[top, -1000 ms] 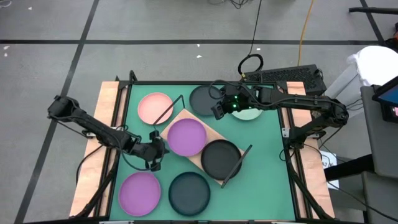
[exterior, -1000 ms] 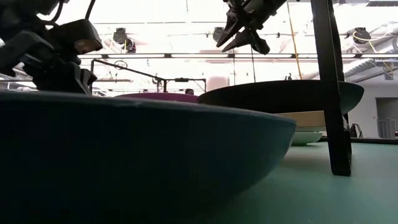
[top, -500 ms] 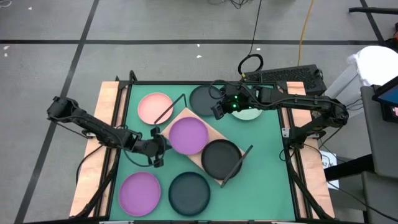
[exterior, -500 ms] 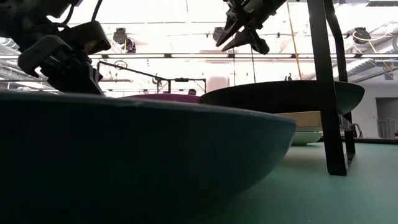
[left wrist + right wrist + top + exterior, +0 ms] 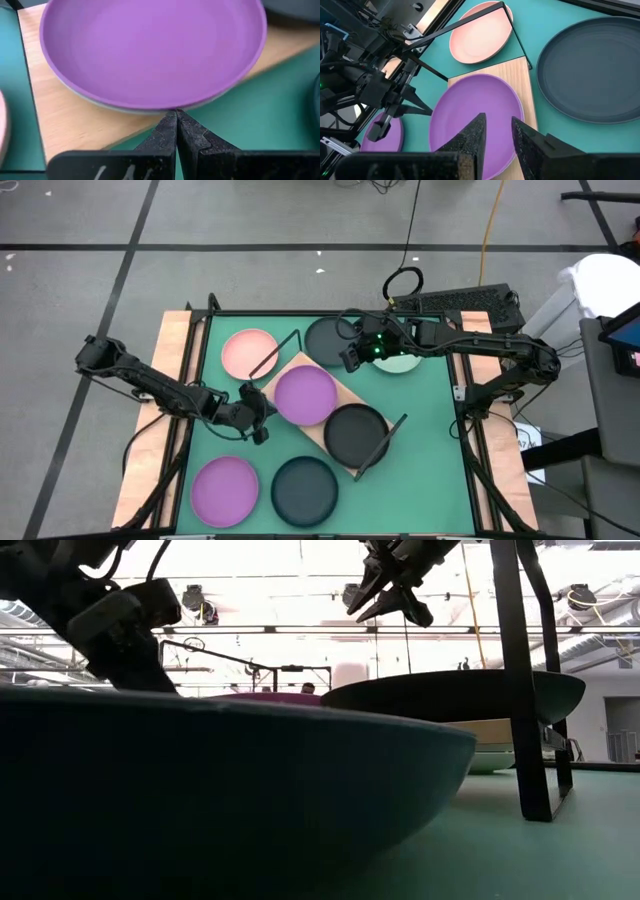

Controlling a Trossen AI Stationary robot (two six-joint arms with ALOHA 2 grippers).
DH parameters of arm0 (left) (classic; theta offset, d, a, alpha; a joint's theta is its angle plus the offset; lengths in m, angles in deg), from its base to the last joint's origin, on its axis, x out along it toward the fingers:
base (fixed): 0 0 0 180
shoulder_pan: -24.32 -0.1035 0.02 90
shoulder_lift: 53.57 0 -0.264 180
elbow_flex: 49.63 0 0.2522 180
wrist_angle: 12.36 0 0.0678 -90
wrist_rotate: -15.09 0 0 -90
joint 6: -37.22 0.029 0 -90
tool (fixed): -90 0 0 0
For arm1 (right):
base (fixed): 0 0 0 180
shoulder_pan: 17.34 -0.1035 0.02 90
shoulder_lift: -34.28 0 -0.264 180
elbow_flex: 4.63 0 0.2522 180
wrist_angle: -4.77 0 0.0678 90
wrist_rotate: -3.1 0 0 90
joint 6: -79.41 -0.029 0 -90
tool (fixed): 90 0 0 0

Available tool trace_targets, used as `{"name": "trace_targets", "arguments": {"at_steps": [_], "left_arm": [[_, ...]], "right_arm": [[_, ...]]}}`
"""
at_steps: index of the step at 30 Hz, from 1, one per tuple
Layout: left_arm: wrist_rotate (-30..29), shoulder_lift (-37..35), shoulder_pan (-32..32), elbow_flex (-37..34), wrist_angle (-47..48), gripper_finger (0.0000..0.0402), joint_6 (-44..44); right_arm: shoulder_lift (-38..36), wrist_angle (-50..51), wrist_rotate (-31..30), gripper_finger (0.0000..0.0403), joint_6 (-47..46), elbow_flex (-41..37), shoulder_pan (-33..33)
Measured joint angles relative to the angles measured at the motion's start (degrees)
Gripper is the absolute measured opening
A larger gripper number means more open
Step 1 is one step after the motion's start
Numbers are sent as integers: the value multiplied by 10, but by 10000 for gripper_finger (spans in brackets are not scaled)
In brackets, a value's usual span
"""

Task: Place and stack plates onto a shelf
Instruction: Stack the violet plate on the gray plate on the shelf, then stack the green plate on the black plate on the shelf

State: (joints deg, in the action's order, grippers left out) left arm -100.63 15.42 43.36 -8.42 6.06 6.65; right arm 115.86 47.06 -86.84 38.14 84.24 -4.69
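Observation:
The shelf (image 5: 338, 393), a light wood board with black wire ends, lies slantwise at mid table. A purple plate (image 5: 305, 394) and a dark plate (image 5: 355, 434) sit on it; a grey rim shows under the purple one (image 5: 150, 50). Loose plates rest on the green mat: pink (image 5: 250, 352), dark (image 5: 328, 340), pale green (image 5: 402, 363), purple (image 5: 225, 488), dark teal (image 5: 305, 489). My left gripper (image 5: 262, 418) is shut, low at the shelf's near-left edge. My right gripper (image 5: 348, 360) is nearly shut, held high over the shelf's far end (image 5: 385, 602). My left gripper's shut fingertips (image 5: 176, 116) meet the near rim of the purple plate's stack (image 5: 172, 107) where it overhangs the board's edge (image 5: 75, 125). The fingers come slanting down from the table's near-left. Whether they also touch the board I cannot tell.
The shelf's wire frames (image 5: 382, 442) stand up at both ends. Wooden side rails (image 5: 172, 380) border the mat. Bare mat lies at the near right (image 5: 420, 480). A keyboard (image 5: 465, 302) and cables lie beyond the far edge.
My left gripper, shut throughout, has gone toward the far right, up to the shelf's near-left edge and the purple plate. The shelf with its plates has shifted slightly; in the low view its wire post has moved sideways.

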Motion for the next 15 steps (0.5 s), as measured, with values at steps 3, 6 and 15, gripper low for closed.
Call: {"name": "trace_targets", "arguments": {"at_steps": [3, 6, 15], "left_arm": [[-1, 0, 2, 0, -18, 4, -14], [-1, 0, 9, 0, -15, 4, -27], [12, -1, 33, 0, 24, 3, -107]], "right_arm": [[0, 0, 1, 75, 1, 0, 0], [0, 0, 1, 75, 2, 0, -3], [-3, 36, 2, 75, 13, 0, -16]]}}
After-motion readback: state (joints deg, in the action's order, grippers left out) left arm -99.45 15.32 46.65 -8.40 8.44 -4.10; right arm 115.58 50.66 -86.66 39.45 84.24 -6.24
